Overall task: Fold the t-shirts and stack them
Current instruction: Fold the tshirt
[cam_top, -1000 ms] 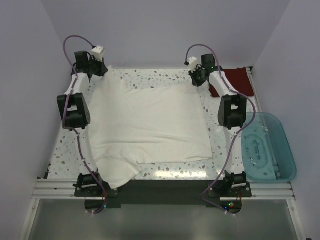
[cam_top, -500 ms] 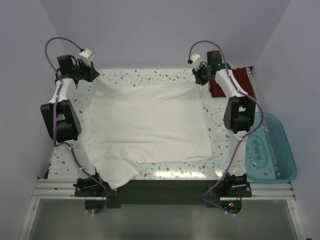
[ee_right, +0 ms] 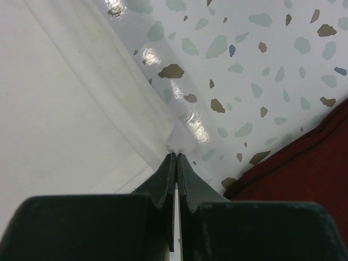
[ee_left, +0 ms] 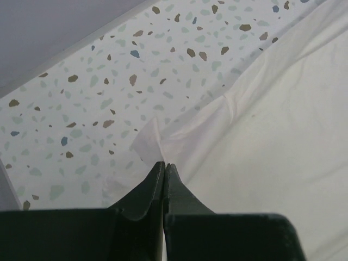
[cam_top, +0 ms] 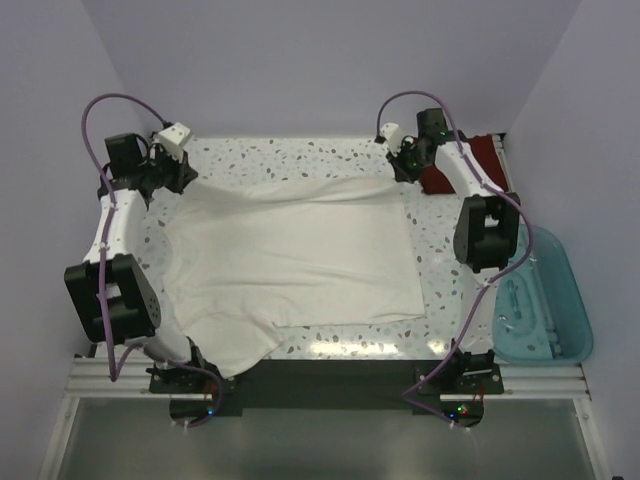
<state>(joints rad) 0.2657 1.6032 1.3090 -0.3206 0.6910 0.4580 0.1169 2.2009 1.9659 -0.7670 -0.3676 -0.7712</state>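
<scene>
The table [cam_top: 300,152] fills most of our overhead view, speckled terrazzo, and the white shirt [cam_top: 300,250] covers the bulk of it. The shirt lies spread flat, and its near-left part droops over the near edge by the left base. Its two far corners are drawn out into points, one toward each far corner of the table.

Look at the left arm [cam_top: 110,225]: it is bowed wide, with its elbow hanging out past the table's left side. The forearm climbs to the far-left corner and the wrist turns inward toward the cloth. The right arm [cam_top: 470,180] stands straighter. Its elbow sits just beside the bin [cam_top: 540,300], and its forearm reaches to the far-right corner.

The teal bin sits on the table's near-right part, well apart from both shirts. The red shirt [cam_top: 487,158] lies folded in the far-right corner, partly under the right wrist. On the right wrist camera it shows just beside the fingers.

Now the small stuff. The left gripper [cam_top: 190,178] has its fingers pressed together on the shirt's far-left corner, and a thin flap of cloth pokes out past the tips. The right gripper [cam_top: 402,172] is clamped the same way on the far-right corner, with the fabric bunching right at its tips.
</scene>
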